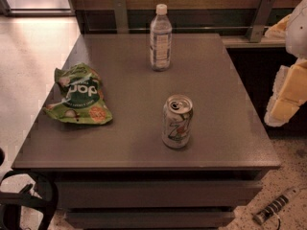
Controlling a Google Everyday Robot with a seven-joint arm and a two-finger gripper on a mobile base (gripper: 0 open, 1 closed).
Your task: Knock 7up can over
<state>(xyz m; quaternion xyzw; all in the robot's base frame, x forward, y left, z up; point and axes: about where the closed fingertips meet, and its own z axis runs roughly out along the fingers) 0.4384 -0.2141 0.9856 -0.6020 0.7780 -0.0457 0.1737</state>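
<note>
A: Where are we on the knock?
B: Nothing done yet. The worktop [225,128] holds all three items. The tool [284,103] hangs right of the 7up can [177,122], well apart, past the worktop edge. It's released, not clenched.
A: Clutter?
B: Snack bag [79,97] left of the can, bottle [160,37] behind it. Can stands upright. We owe the full approach and push.
</note>
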